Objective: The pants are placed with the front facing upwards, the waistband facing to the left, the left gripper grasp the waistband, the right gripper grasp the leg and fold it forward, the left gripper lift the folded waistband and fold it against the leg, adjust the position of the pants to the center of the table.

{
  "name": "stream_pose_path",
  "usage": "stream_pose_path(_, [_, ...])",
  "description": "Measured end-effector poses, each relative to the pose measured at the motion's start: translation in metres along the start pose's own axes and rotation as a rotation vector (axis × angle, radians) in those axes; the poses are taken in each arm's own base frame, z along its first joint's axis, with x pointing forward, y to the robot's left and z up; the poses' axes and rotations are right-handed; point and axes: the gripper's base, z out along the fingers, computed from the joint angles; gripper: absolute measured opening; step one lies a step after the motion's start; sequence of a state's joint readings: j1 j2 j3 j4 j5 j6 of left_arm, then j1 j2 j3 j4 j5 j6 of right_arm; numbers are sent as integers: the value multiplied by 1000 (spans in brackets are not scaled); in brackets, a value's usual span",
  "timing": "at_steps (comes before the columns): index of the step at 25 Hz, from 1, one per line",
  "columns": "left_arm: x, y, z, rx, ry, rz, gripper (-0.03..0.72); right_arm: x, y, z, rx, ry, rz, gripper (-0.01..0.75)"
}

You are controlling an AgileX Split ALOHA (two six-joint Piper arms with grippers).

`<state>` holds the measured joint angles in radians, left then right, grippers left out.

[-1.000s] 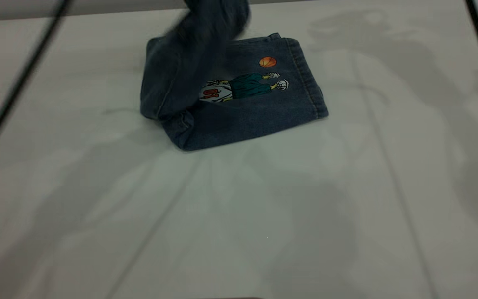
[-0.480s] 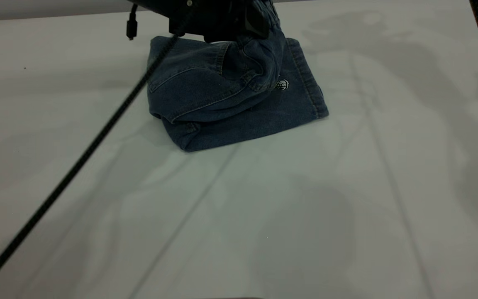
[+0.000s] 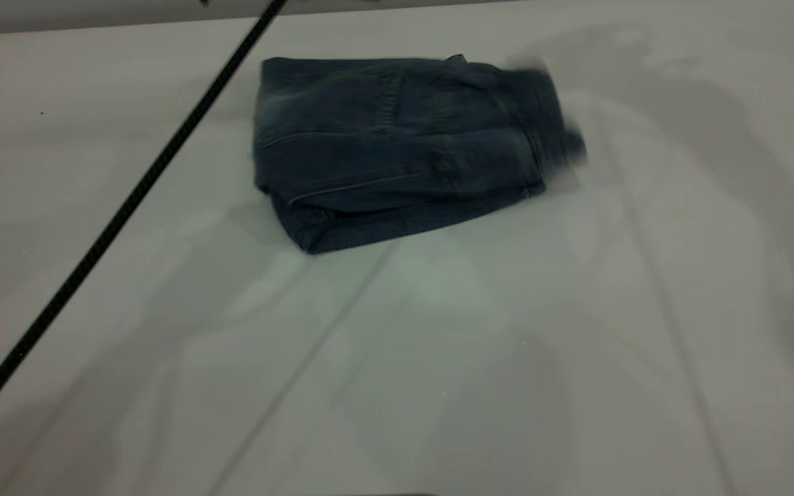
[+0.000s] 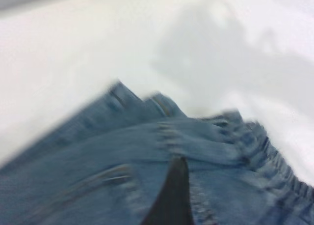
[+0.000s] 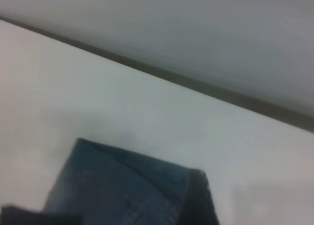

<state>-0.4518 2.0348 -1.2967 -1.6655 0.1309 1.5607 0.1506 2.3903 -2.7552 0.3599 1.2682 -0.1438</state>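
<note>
The blue denim pants point(image 3: 397, 148) lie folded into a compact block at the far middle of the table point(image 3: 438, 358). The upper layer shows tan stitching and a pocket seam. The gathered waistband point(image 3: 548, 117) rests along the block's right edge, smeared by motion. In the left wrist view a black part of my left gripper point(image 4: 172, 198) hovers close over the denim point(image 4: 98, 185), with the ruched waistband point(image 4: 277, 163) beside it. In the right wrist view a dark part of my right gripper point(image 5: 198, 200) sits next to a corner of the pants point(image 5: 113, 190). Neither gripper shows in the exterior view.
A black braided cable point(image 3: 128, 200) runs diagonally from the far edge down to the near left, passing left of the pants. The table's far edge point(image 5: 196, 85) meets a grey wall behind. Bare tabletop stretches in front of and to both sides of the pants.
The lifted waistband half has come down onto the leg half, covering the printed figure. The dark gripper above the pants has left the exterior view. The cable has shifted.
</note>
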Motion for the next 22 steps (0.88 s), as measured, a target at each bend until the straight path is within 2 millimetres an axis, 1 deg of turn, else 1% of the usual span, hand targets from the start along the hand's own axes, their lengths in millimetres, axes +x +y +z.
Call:
stream_pose_path(3, [-20,0,-20,-49,-61,53,625,3,2,-3,-7,30,12,458])
stream_pose_path(5, [-37,-1,-39,-77,-116,77,601,10,1,6,-31,69,37,458])
stream_pose_path(7, [-53,1,-59,-124,-173,95,587,22,-2,22,-62,132,75,458])
stream_pose_path(9, [-67,8,-79,-175,-225,101,582,36,-3,38,-96,197,93,458])
stream_pose_path(11, [-80,18,-101,-223,-279,92,582,53,-3,55,-121,268,108,456])
stream_pose_path(12, [-85,24,-110,-242,-300,85,582,62,1,64,-133,302,116,454])
stream_pose_path(15, [-98,36,-136,-285,-360,69,582,87,23,94,-149,366,98,447])
stream_pose_path(17, [-102,39,-146,-297,-383,64,582,104,49,116,-151,405,39,444])
stream_pose_path(18, [-104,40,-149,-300,-391,65,582,114,64,127,-146,426,5,444])
stream_pose_path(21, [-104,38,-151,-289,-395,69,582,145,98,158,-55,501,-98,444])
stream_pose_path(22, [-104,38,-151,-282,-394,70,582,155,105,168,-4,524,-126,444])
